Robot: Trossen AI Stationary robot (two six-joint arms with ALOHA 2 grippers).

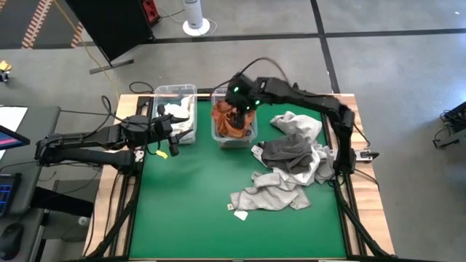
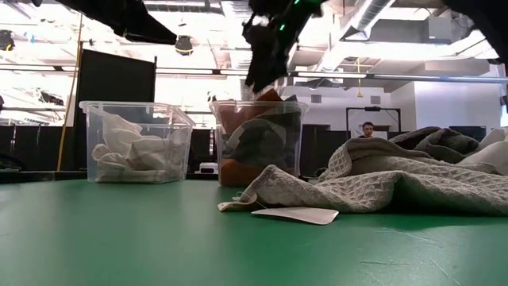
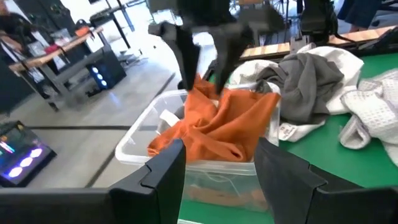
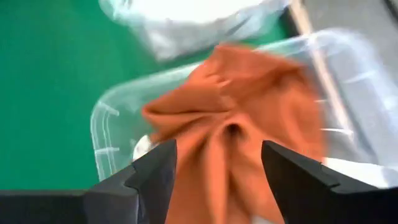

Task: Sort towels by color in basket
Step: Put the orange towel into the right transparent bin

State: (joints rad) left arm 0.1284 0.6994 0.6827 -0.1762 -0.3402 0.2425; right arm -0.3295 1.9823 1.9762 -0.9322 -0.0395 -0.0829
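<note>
A rust-orange towel (image 1: 231, 121) lies bunched in the right clear bin (image 1: 251, 135), its peak (image 3: 200, 87) raised and one fold draped over the bin's rim (image 3: 134, 146). My right gripper (image 1: 239, 102) hangs open just above it, a finger on either side of that peak. White towels (image 1: 178, 113) fill the left clear bin (image 1: 156, 94). More towels are heaped on the green mat: dark grey (image 1: 285, 153), white (image 1: 297, 124), grey with white grid (image 1: 271, 195). At the table's left, my left gripper (image 3: 221, 171) waits open and holds nothing. My right gripper (image 4: 214, 165) comes from above, slanting down, and stands open over the orange towel's bunched peak (image 4: 233, 127). Whether its fingertips (image 3: 188, 74) touch the cloth, I cannot tell. The towel rests in the bin.
The two bins stand side by side at the table's far edge. The towel heap takes up the right half of the mat, with a loose label (image 1: 240, 215) beside it. The mat's near left part (image 1: 182, 211) is bare green. A person (image 2: 367, 129) shows far behind the table.
</note>
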